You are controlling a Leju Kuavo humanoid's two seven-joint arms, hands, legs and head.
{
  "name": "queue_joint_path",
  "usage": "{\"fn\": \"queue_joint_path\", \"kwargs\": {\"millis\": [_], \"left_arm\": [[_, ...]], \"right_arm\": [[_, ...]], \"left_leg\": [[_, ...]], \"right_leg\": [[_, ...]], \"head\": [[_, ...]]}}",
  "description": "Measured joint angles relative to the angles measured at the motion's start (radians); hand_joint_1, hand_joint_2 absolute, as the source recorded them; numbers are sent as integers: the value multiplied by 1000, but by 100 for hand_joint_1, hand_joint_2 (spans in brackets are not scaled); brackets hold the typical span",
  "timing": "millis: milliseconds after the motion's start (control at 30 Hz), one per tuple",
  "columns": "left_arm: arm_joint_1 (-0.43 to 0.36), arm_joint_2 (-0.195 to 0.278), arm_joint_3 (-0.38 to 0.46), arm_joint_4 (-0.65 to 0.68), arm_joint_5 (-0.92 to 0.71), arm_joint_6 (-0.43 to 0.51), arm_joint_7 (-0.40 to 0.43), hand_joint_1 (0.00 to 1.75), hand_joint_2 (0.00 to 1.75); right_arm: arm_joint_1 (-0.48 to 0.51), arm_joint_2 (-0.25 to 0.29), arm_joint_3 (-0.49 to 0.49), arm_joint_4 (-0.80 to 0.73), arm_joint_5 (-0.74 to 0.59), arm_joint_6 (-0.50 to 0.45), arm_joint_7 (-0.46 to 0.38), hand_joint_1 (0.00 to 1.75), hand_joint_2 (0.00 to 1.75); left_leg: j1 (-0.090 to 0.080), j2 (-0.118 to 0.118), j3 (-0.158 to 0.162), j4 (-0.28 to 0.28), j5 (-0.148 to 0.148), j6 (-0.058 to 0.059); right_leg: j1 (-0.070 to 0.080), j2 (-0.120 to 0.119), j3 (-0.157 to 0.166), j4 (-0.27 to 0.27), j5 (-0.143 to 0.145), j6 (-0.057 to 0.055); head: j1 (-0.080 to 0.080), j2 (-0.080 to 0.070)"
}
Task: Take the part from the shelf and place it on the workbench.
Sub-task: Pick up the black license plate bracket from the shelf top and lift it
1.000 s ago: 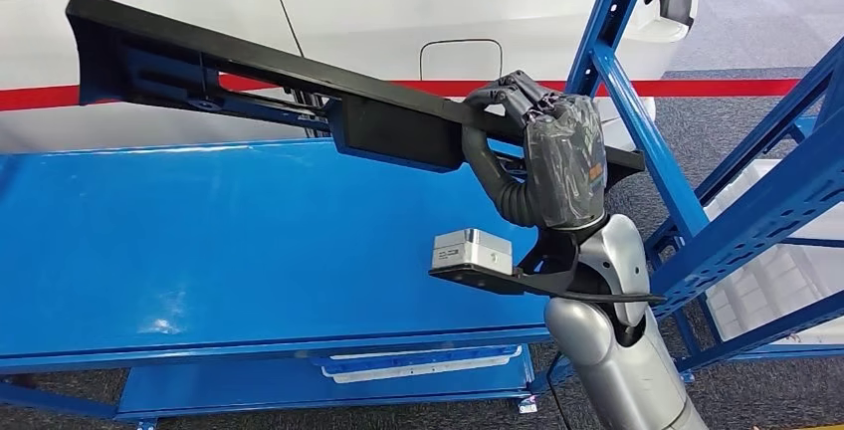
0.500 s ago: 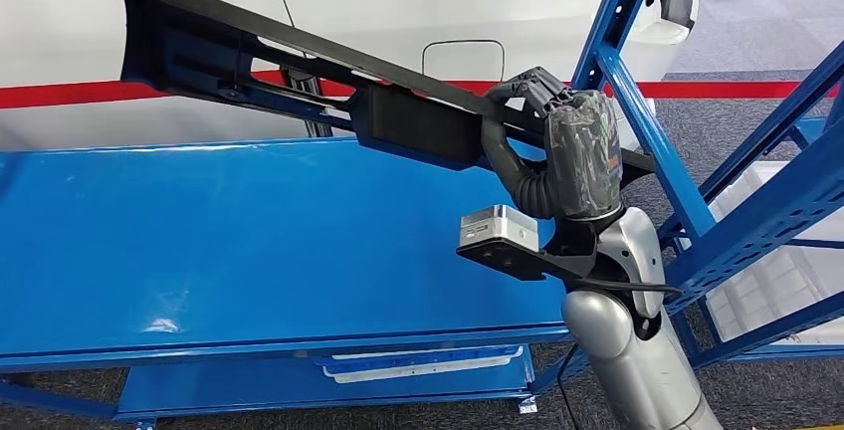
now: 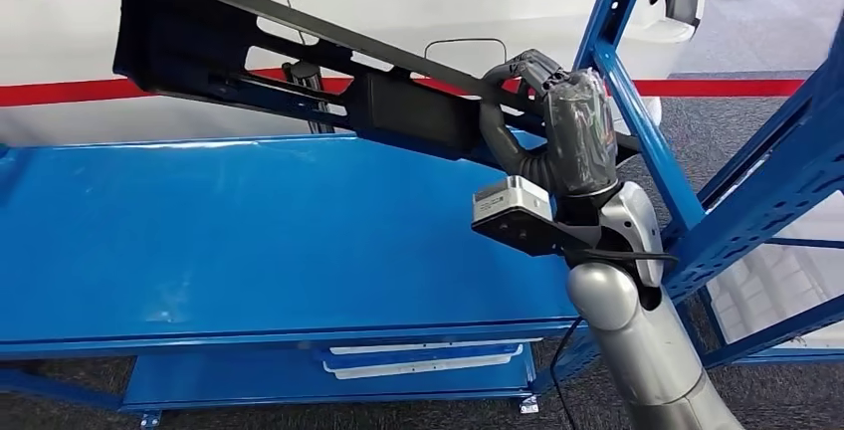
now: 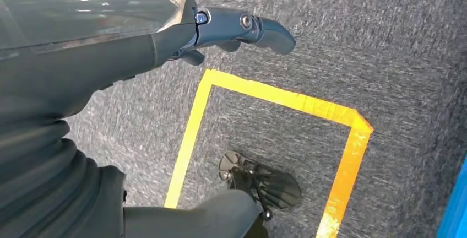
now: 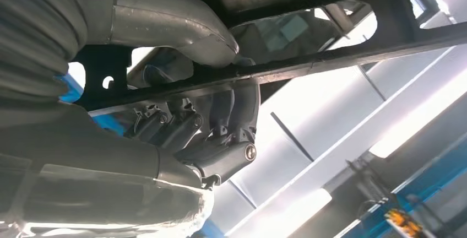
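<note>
Grey carpet (image 3: 756,62) and a white car body (image 3: 398,12) lie behind. Right hand (image 3: 542,111), right of centre, is wrapped around one long black plastic part (image 3: 299,72), slanting to the upper left above one blue metal workbench (image 3: 249,241). Left hand (image 4: 165,34) hangs with fingers loose, holding nothing, over yellow floor tape (image 4: 275,97).
</note>
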Motion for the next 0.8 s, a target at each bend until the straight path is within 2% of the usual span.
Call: {"fn": "queue_joint_path", "kwargs": {"millis": [67, 100, 133, 200, 233, 267, 300, 333, 367, 400, 433, 467, 567, 600, 633, 700, 733, 767, 800], "left_arm": [[0, -2, 11, 0, 10, 4, 1, 0, 175], [1, -2, 16, 0, 15, 6, 2, 0, 175], [0, -2, 22, 0, 20, 7, 2, 0, 175], [0, -3, 33, 0, 27, 12, 4, 0, 175], [0, -3, 38, 0, 29, 15, 6, 0, 175], [0, -3, 42, 0, 31, 17, 8, 0, 175], [0, -4, 46, 0, 31, 19, 10, 0, 175], [-1, -4, 50, 0, 31, 19, 11, 0, 175], [-2, -4, 53, 0, 31, 19, 12, 0, 175], [-3, -4, 56, 0, 30, 19, 12, 0, 175], [-5, -5, 59, 0, 30, 18, 12, 0, 175], [-5, -5, 60, 0, 29, 18, 12, 0, 175], [-5, -7, 61, 0, 23, 18, 11, 0, 175], [-5, -7, 62, 0, 20, 18, 11, 0, 175], [-5, -8, 62, 0, 16, 18, 11, 0, 175], [-4, -9, 61, 0, 9, 16, 11, 0, 175], [-3, -9, 61, 0, 6, 14, 11, 0, 175], [-2, -9, 61, 0, 3, 13, 12, 0, 175], [-2, -9, 61, 0, 1, 12, 12, 0, 175]], "right_arm": [[-11, 7, 1, 15, -13, 0, -8, 175, 175], [-21, 13, 2, 24, -21, 0, -11, 175, 175], [-33, 19, 3, 34, -27, -1, -14, 175, 175], [-59, 34, 7, 58, -40, -1, -17, 175, 175], [-72, 42, 10, 73, -45, 0, -16, 175, 175], [-86, 50, 14, 92, -48, 0, -14, 175, 175], [-101, 58, 19, 113, -49, 0, -10, 175, 175], [-118, 66, 23, 134, -46, 0, -2, 175, 175], [-136, 75, 26, 157, -43, 0, 7, 175, 175], [-156, 84, 29, 180, -40, -1, 17, 175, 175], [-177, 93, 31, 204, -37, -2, 27, 175, 175], [-198, 101, 33, 227, -36, -2, 34, 175, 175], [-244, 119, 39, 280, -38, -8, 51, 175, 175], [-255, 121, 40, 292, -41, -12, 54, 175, 175], [-263, 122, 40, 302, -44, -17, 56, 175, 175], [-271, 119, 40, 315, -55, -31, 57, 175, 175], [-270, 116, 39, 318, -61, -36, 57, 175, 175], [-266, 113, 37, 320, -68, -40, 58, 175, 175], [-262, 110, 33, 321, -74, -42, 58, 175, 175]], "left_leg": [[5, -1, -10, 15, -10, -7], [8, 0, -21, 37, -30, -10], [10, 0, -40, 80, -63, -12], [9, 1, -94, 213, -143, -14], [9, 1, -116, 271, -169, -13], [8, 1, -122, 300, -176, -9], [6, 1, -110, 290, -164, -3], [3, 1, -76, 240, -138, 5], [-2, 0, -30, 166, -112, 17], [-7, 3, 11, 100, -94, 27], [-14, 5, 39, 51, -80, 33], [-19, 7, 51, 25, -74, 37], [-27, 11, 43, 7, -47, 43], [-25, 12, 39, -1, -33, 47], [-23, 14, 33, -10, -19, 52], [-21, 15, 12, -16, 4, 57], [-21, 16, 0, -15, 13, 57], [-21, 16, -13, -14, 22, 55], [-21, 17, -25, -14, 30, 53]], "right_leg": [[-5, 0, -10, 2, 1, -15], [-5, 0, -15, 2, 5, -24], [-3, -1, -22, 1, 10, -34], [5, -1, -37, 1, 20, -51], [11, -1, -45, 2, 25, -58], [16, -2, -52, 2, 31, -63], [21, -1, -59, 2, 36, -67], [26, -1, -64, 2, 42, -68], [29, -1, -69, 2, 48, -69], [33, 0, -72, 1, 54, -66], [33, -1, -74, 0, 60, -62], [31, -2, -76, -1, 66, -57], [28, -7, -81, -5, 80, -36], [29, -8, -89, 7, 67, -34], [30, -9, -103, 37, 40, -36], [28, -9, -143, 154, -43, -44], [25, -9, -160, 219, -75, -41], [22, -9, -165, 263, -90, -34], [19, -9, -153, 272, -87, -22]], "head": [[-3, 0], [-4, 0], [-5, 0], [-6, 0], [-6, 0], [-5, 0], [-5, 0], [-5, 0], [-5, 0], [-4, 0], [-4, 0], [-4, 0], [-5, 0], [-4, 0], [-2, 0], [1, 0], [1, 0], [2, 0], [2, 0]]}}
